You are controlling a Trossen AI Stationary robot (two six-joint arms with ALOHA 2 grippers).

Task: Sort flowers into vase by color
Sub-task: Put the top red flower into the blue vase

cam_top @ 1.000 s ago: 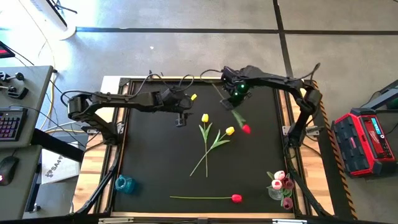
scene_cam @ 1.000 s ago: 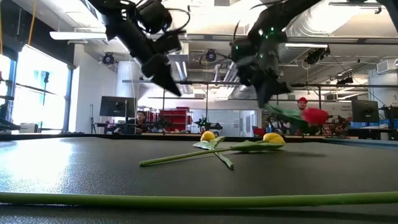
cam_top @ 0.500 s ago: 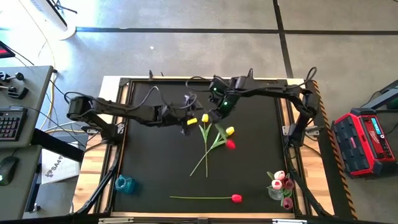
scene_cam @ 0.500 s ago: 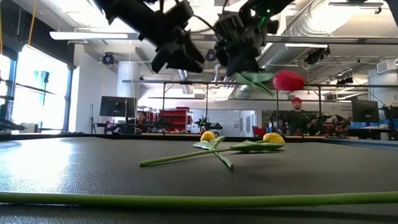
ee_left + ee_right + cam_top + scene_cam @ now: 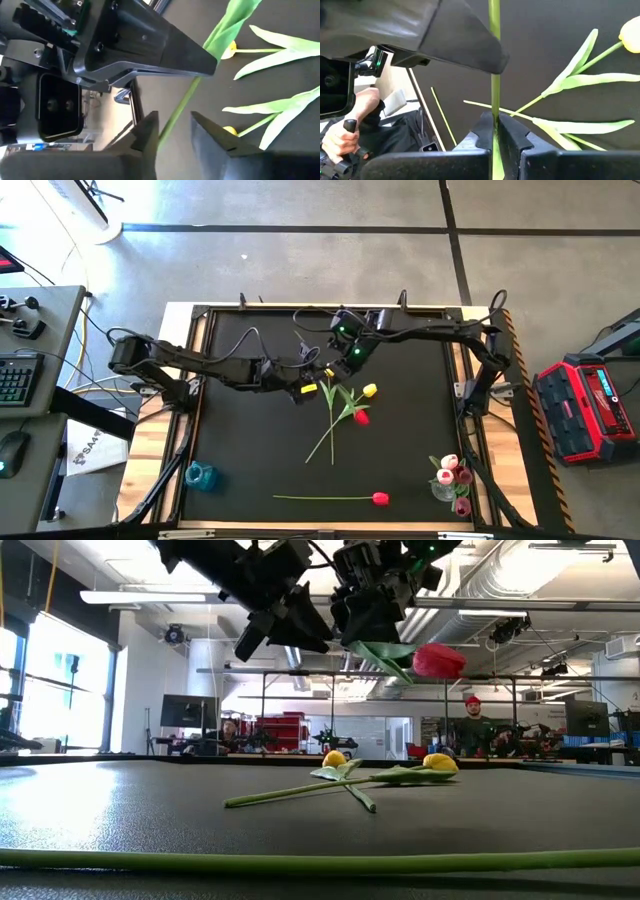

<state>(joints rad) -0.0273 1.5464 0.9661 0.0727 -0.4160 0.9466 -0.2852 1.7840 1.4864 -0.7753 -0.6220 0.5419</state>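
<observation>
My right gripper (image 5: pixel 342 363) is shut on a red tulip's green stem and holds the tulip above the table's middle; its red head (image 5: pixel 361 417) (image 5: pixel 438 660) sticks out toward the near side. My left gripper (image 5: pixel 310 383) (image 5: pixel 174 116) is open right beside it, one finger on either side of the stem's bare part (image 5: pixel 182 102); I cannot tell whether it touches. Two yellow tulips (image 5: pixel 369 390) lie crossed on the table under the arms. Another red tulip (image 5: pixel 380 498) lies flat near the front edge. My right gripper pinches the red tulip's thin stem (image 5: pixel 494 107) between its two fingers, below the leaf, with the fingers across the stem. The tulip is lifted clear of the table and tilted, its leaf (image 5: pixel 385 655) and head out past the gripper.
A clear vase with pink tulips (image 5: pixel 452 478) stands at the near right corner. A teal vase (image 5: pixel 200 475) stands at the near left corner. People show in the room beyond the table (image 5: pixel 473 725).
My right gripper has carried the red tulip toward the table's left and upward, so the head hangs higher over the yellow tulips. My left gripper has moved toward the right and near side, up to the stem, and now has it between its fingers.
</observation>
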